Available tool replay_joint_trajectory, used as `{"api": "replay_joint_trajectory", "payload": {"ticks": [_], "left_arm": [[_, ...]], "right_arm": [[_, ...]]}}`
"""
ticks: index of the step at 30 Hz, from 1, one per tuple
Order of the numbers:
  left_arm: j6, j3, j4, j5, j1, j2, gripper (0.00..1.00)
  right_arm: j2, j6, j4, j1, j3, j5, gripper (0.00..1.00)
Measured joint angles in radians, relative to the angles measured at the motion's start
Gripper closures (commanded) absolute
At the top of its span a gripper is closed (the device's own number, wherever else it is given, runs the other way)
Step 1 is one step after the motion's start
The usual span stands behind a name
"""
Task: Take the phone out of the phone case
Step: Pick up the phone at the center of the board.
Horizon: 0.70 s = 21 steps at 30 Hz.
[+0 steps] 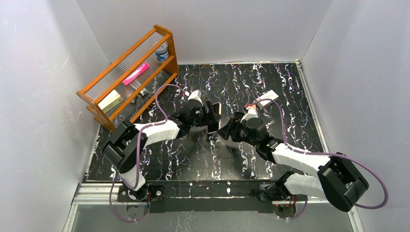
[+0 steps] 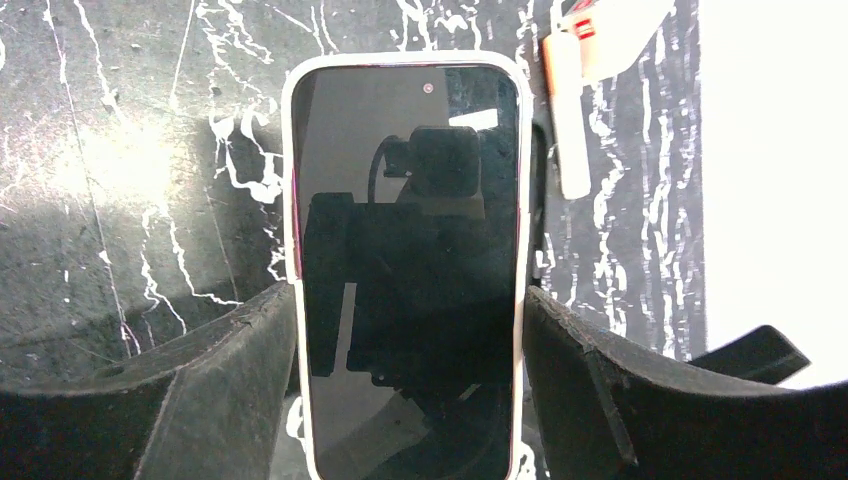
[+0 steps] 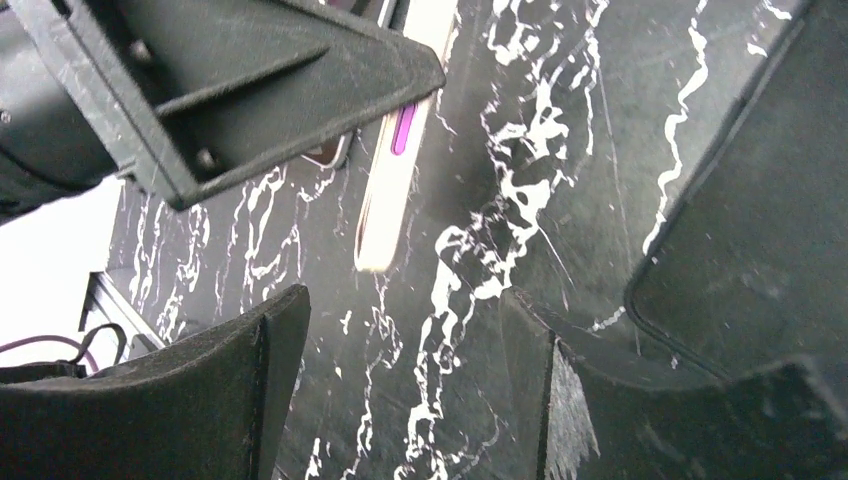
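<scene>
A robotics lab test cell: plain white walls (image 1: 43,72) box in a black marbled table (image 1: 290,87), the left arm (image 1: 154,129) and right arm (image 1: 295,157) are bolted by an aluminium rail (image 1: 96,193), purple cables (image 1: 167,86) loop, and a wooden rack (image 1: 121,67) holds props

Phone (image 2: 405,260), dark screen toward the camera, is shown seated in a pale phone case (image 2: 291,200). The case is clamped at its long edges between the black fingers (image 2: 220,390) of the left gripper (image 2: 405,325), over a black marbled table (image 2: 130,150). A white object (image 2: 572,130) with a red mark is seen beyond, at upper right.
</scene>
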Motion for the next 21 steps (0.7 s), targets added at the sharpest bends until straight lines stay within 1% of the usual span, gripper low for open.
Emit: {"api": "replay_joint_trajectory", "payload": {"ticks": [4,7,9,12,14,18,19,21], "left_arm": [[-0.048,-0.038,0.042,0.002,0.0,-0.047,1.0],[-0.073,-0.056,0.054,0.01,0.0,-0.066,1.0],[-0.081,-0.064,0.056,0.013,0.0,-0.077,1.0],[-0.092,-0.083,0.061,0.012,0.0,-0.108,1.0],[-0.096,-0.091,0.061,0.013,0.0,-0.134,1.0],[-0.093,-0.107,0.067,0.012,-0.001,-0.175,0.99],[-0.09,-0.111,0.064,0.007,-0.001,-0.185,0.95],[-0.083,-0.116,0.064,0.0,-0.001,-0.196,0.85]], "right_arm": [[0.063,-0.001,0.043,0.014,0.05,0.023,0.28],[0.116,-0.007,0.069,0.019,0.093,0.031,0.35],[0.149,-0.013,0.084,0.02,0.118,0.031,0.41],[0.192,-0.019,0.107,0.02,0.148,0.022,0.54],[0.213,-0.021,0.118,0.02,0.162,0.012,0.65],[0.23,-0.019,0.146,0.021,0.173,-0.01,0.92],[0.23,-0.022,0.15,0.021,0.173,-0.015,0.97],[0.23,-0.027,0.159,0.021,0.173,-0.018,0.99]]}}
